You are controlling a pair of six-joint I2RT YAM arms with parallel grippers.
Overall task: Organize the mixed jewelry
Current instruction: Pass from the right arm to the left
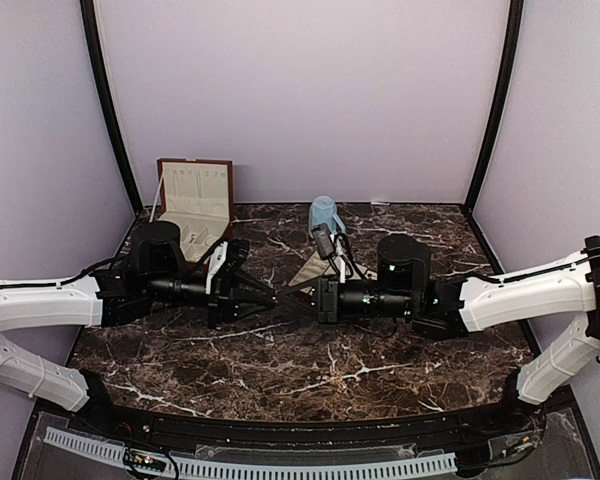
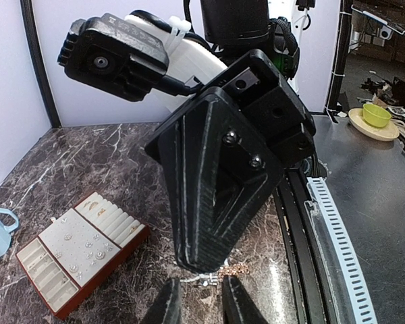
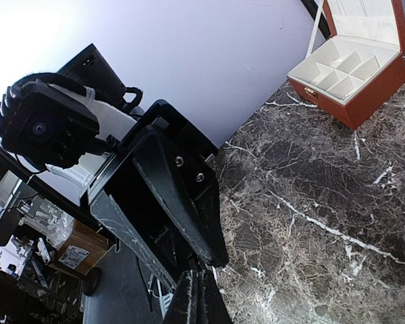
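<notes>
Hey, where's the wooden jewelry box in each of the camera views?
Top view: wooden box at the back left, lid open.
Left wrist: not in it.
Right wrist: upper right corner, open.
Shared landmark: the dark marble table, seen in all three.

Robot lab test cell, not a home: plain pale backdrop walls [image 1: 300, 90] w/ black frame poles [image 1: 108, 100], marble-print tabletop [image 1: 310, 365], slotted cable duct [image 1: 280, 466] at near edge, cluttered workbenches [image 2: 385, 40] + cardboard box [image 3: 81, 250] outside.
</notes>
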